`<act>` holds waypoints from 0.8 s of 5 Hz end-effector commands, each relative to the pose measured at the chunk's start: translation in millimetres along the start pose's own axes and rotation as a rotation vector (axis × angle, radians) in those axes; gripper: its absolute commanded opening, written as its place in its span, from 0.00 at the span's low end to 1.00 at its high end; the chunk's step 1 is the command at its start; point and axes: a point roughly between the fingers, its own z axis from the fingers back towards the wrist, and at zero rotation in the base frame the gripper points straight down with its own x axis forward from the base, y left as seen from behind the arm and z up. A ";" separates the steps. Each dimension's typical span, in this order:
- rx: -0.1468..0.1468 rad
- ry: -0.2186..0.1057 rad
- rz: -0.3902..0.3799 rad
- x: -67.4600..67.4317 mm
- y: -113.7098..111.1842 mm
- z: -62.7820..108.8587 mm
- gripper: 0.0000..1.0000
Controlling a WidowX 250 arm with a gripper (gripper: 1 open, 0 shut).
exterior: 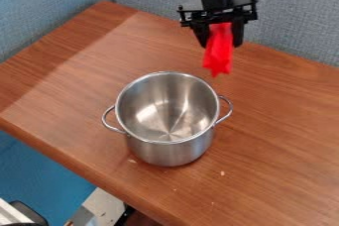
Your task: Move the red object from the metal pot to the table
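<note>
Though the table (284, 121) has not yet received anything, the metal pot (166, 118) at its centre already stands empty. At one o'clock from the pot, the gripper (220, 34) pinches the red object (219, 53), hanging above the wood. Lowering and releasing remain, I judge.

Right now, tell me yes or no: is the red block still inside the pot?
No. The red block hangs from the gripper above the table, beyond the empty pot.
</note>
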 end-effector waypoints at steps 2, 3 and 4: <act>-0.045 -0.050 -0.103 18.2 -39.3 13.7 0.00; -0.012 -0.043 -0.109 21.8 -32.2 1.9 0.00; 0.014 -0.040 -0.116 24.1 -22.1 -10.4 0.00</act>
